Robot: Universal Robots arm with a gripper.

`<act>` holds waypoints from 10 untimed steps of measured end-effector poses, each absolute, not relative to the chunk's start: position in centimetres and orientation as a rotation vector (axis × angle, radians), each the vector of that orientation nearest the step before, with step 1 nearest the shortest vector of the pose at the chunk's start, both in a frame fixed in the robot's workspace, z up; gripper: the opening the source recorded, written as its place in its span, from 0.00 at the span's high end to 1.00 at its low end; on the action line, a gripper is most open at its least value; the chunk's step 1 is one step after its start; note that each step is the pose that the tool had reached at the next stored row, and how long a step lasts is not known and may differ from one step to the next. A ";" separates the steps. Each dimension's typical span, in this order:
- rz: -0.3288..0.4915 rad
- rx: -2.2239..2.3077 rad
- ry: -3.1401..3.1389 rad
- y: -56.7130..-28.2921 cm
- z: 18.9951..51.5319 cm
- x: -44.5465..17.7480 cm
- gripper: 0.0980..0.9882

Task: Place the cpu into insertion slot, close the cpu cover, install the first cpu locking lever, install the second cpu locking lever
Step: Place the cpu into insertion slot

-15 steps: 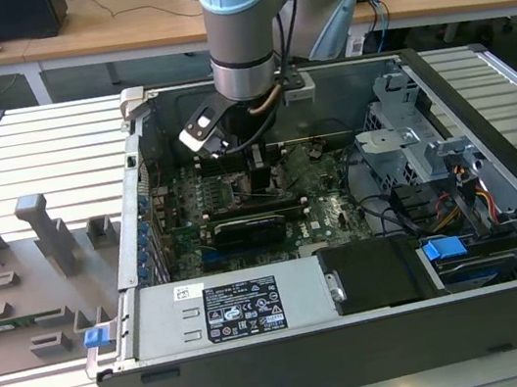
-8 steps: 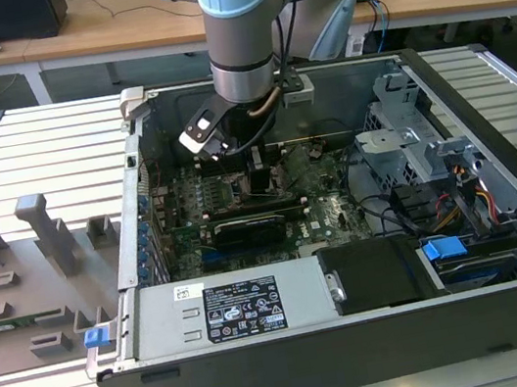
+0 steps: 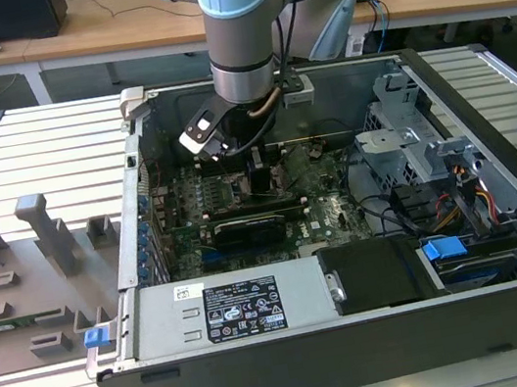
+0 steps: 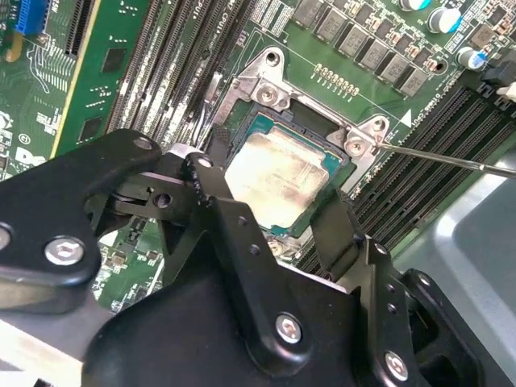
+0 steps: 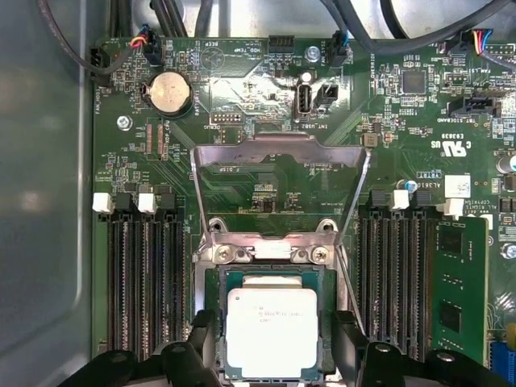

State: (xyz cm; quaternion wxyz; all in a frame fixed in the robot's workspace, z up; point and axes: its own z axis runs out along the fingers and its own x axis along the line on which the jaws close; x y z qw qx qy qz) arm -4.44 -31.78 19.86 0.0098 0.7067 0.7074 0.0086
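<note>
At the exterior view's left, a grey tray (image 3: 17, 293) of moulded holders lies on the slatted metal bench (image 3: 22, 144). Just beside it stands the open computer case (image 3: 363, 345), with a labelled silver power supply (image 3: 228, 308) along its near wall. Near the middle, the arm (image 3: 241, 28) reaches straight down into the case, and its claw (image 3: 261, 175) hangs low over the green circuit board (image 3: 325, 207), close behind a long black card (image 3: 249, 227). Toward the exterior view's right sit a metal drive cage (image 3: 416, 127) and a blue tab (image 3: 443, 248). In the first wrist view, the cpu (image 5: 270, 326) lies flat inside the insertion slot (image 5: 270, 272), pale metal face up, between 2 banks of black memory slots (image 5: 145, 282). The claw (image 5: 272, 347) is spread slightly wider than the chip, with 1 black finger on either side. The second wrist view shows a sliver of space between 1 finger (image 4: 197, 169) and the chip's edge, so the claw grips nothing. The cpu cover (image 5: 242, 157) stands swung up from the slot's far edge, and bare board shows through its square window. In the second wrist view, a thin metal lever rod (image 4: 451, 159) runs out from the slot's corner across the memory slots.
</note>
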 end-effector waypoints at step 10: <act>0.021 2.203 2.206 -31.3 22.2 -4.4 0.65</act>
